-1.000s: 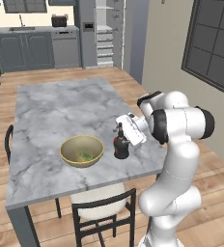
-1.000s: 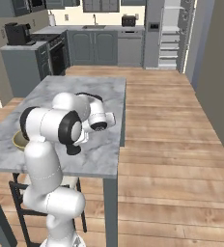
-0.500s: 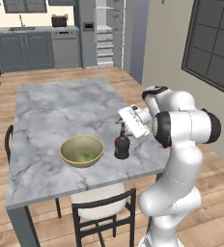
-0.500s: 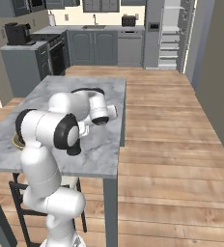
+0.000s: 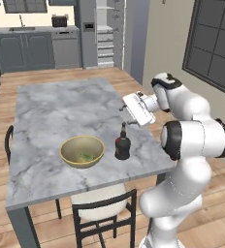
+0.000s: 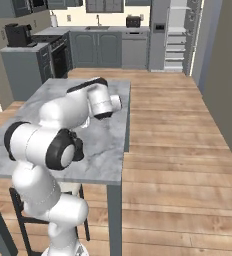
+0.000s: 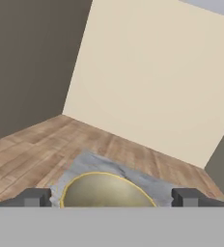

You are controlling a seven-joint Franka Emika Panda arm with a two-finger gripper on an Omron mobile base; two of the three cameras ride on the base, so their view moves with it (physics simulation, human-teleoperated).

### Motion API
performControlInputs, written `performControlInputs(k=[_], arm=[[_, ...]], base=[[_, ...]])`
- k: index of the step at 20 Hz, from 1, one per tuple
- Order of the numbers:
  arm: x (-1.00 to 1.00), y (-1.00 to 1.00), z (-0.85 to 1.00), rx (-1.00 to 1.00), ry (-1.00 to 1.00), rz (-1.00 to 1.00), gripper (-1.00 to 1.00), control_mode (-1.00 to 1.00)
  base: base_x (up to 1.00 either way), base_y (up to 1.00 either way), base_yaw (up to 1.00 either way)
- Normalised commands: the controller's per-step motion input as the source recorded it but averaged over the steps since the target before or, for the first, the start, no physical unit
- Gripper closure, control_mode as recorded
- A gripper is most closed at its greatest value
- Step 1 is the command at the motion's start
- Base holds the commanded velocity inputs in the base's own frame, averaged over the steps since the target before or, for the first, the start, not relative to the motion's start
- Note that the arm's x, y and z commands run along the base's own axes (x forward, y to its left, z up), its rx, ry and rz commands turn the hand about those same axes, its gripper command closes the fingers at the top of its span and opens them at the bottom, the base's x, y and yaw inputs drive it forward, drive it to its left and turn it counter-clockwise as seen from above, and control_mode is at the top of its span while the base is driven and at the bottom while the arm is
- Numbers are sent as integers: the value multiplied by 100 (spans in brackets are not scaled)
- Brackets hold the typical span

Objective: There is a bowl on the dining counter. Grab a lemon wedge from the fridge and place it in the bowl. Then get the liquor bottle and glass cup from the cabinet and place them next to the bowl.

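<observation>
A tan bowl (image 5: 82,151) stands on the marble dining counter (image 5: 51,111) near its front edge, with a green lemon wedge (image 5: 87,156) inside. Just right of the bowl a dark liquor bottle (image 5: 122,144) stands upright and free. My gripper (image 5: 126,105) hovers above and slightly behind the bottle, open and holding nothing. The hand view looks down over the bowl (image 7: 106,190) on the counter (image 7: 85,161), with the gripper (image 7: 111,198) showing two fingertips (image 7: 36,197) far apart. In the right base view my own arm (image 6: 88,107) covers the bowl and part of the bottle.
A black chair (image 5: 104,213) is tucked under the counter's front edge and another chair (image 5: 8,140) stands at its left side. The open fridge (image 5: 107,38) and grey cabinets (image 5: 37,48) line the far wall. The counter's right edge runs well to the right of the bottle.
The gripper has let go of the liquor bottle and risen up and back from it. The bottle stays standing beside the bowl.
</observation>
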Motion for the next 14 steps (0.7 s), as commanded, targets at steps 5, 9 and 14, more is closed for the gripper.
performControlInputs(k=[5, 9, 14], arm=[[-91, 0, 49, 0, 0, -20, -100, -100], [-96, 0, 48, 0, 1, -22, -100, -100], [-87, -1, 31, -5, 4, -26, -100, -100]], base=[[0, 0, 0], [0, 0, 0], [0, 0, 0]])
